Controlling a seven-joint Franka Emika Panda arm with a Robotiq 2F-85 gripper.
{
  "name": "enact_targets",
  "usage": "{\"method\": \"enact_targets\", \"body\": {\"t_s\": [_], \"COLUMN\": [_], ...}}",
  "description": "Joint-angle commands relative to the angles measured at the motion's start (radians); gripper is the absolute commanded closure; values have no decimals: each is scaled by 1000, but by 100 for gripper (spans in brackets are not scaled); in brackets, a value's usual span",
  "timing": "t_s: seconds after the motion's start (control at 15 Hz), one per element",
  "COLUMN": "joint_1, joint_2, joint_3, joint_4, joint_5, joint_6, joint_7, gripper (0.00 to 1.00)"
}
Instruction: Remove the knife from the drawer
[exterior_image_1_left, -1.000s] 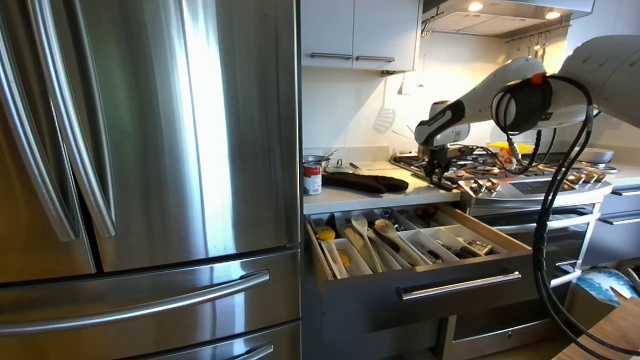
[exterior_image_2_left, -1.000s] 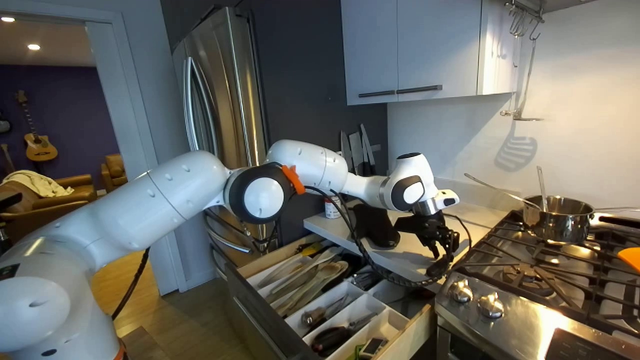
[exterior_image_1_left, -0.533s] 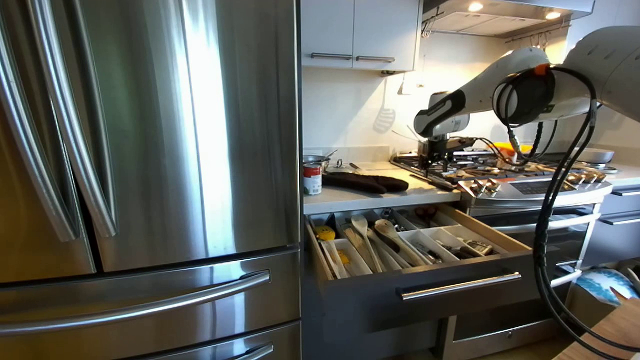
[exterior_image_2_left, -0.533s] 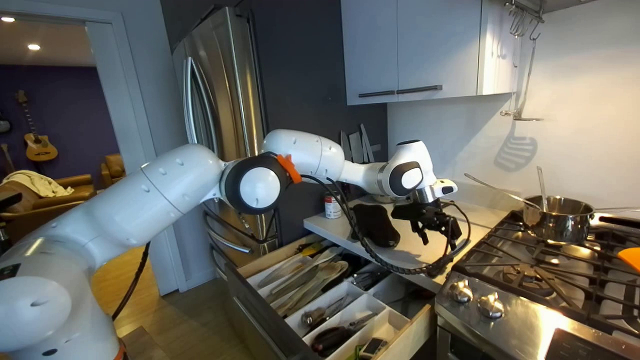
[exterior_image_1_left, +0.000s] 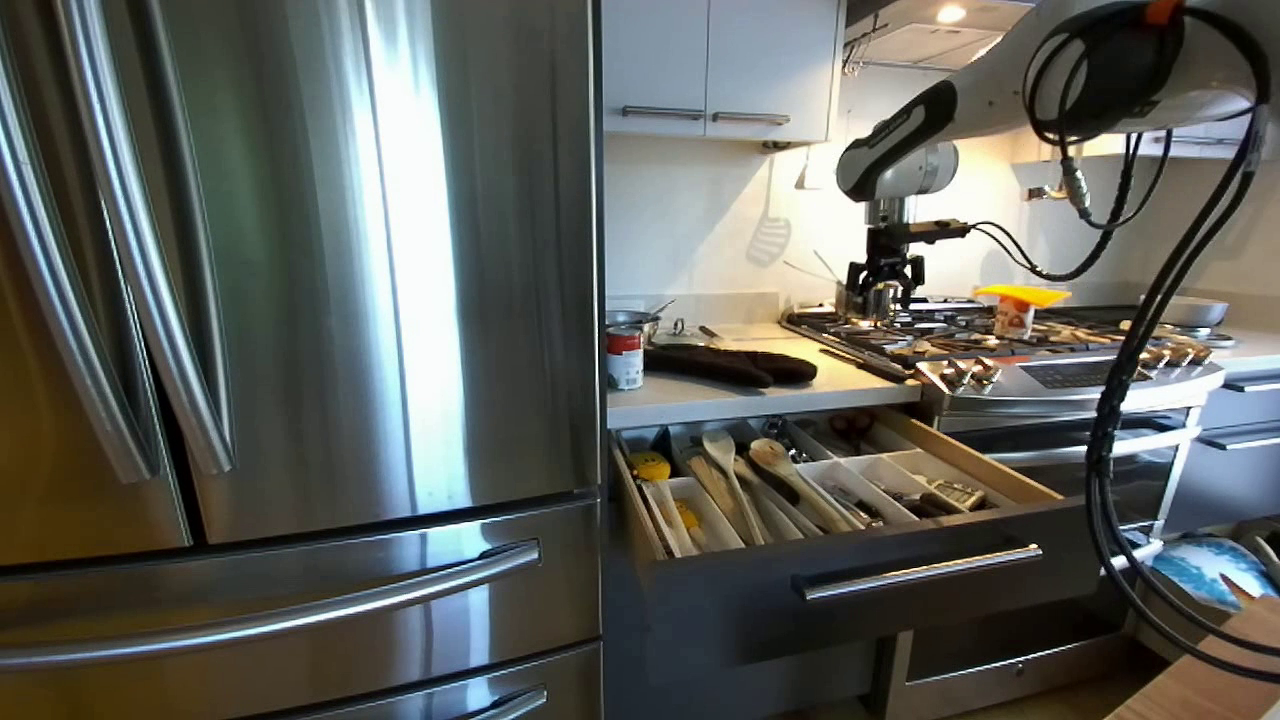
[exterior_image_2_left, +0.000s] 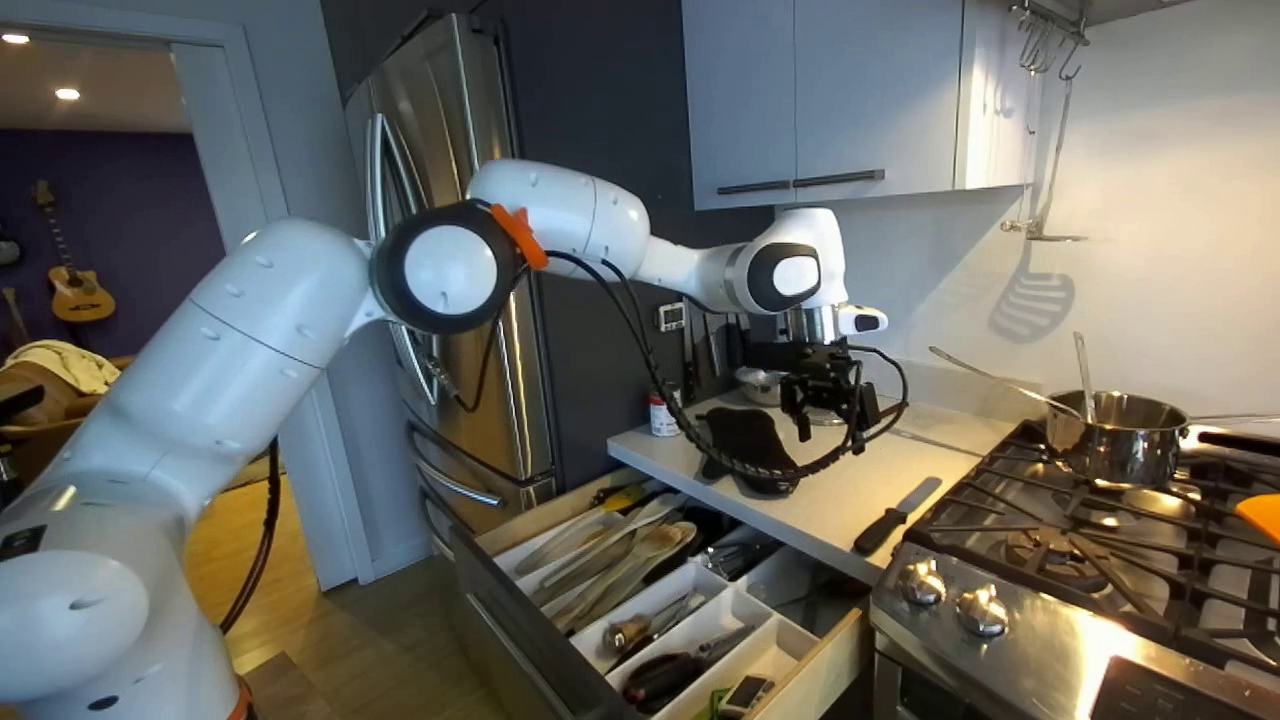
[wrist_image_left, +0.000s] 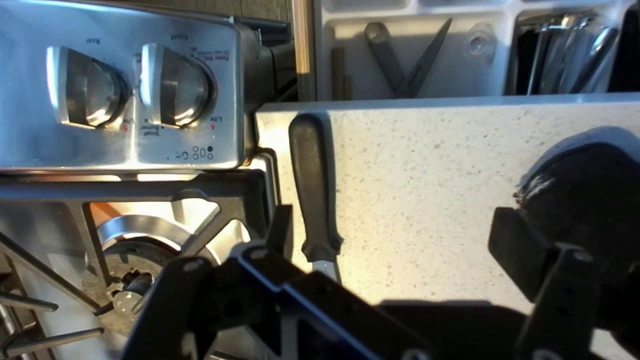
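Observation:
The knife lies flat on the light countertop right beside the stove. Its black handle points toward the counter's front edge and its blade toward the wall. In the wrist view the knife handle is near the left finger, with much of the blade hidden behind that finger. My gripper hangs above the counter, apart from the knife, its jaws wide with nothing held; the gripper also shows from the front. Below the counter, the drawer stands pulled out, holding wooden spoons and other utensils in compartments.
The gas stove adjoins the counter, with a steel pot on it. Dark oven mitts and a red-and-white can sit on the counter. Wall cabinets overhang the back. The fridge stands beside the drawer.
The gripper was low at the knife on the counter; its jaws have opened and it has risen well above. The knife stays on the counter, now in plain sight. The drawer has not moved.

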Motion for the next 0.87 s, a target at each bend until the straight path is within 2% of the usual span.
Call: {"method": "enact_targets", "body": {"t_s": [0.0,0.4,0.53,0.6,0.8], "joint_1": [9,25,29,30,38], "joint_2": [-196,-435,-511,-401,-480], "joint_3": [16,30,35,23,23], "joint_4": [-241,-509,-604,-454,-555], "joint_5": [24,5,-2,10,10], "joint_6": [-1,2,-13,-15,-15], "joint_7": [-19,-75,-153,-97,-136], "gripper": [0,0,0,0,0]}}
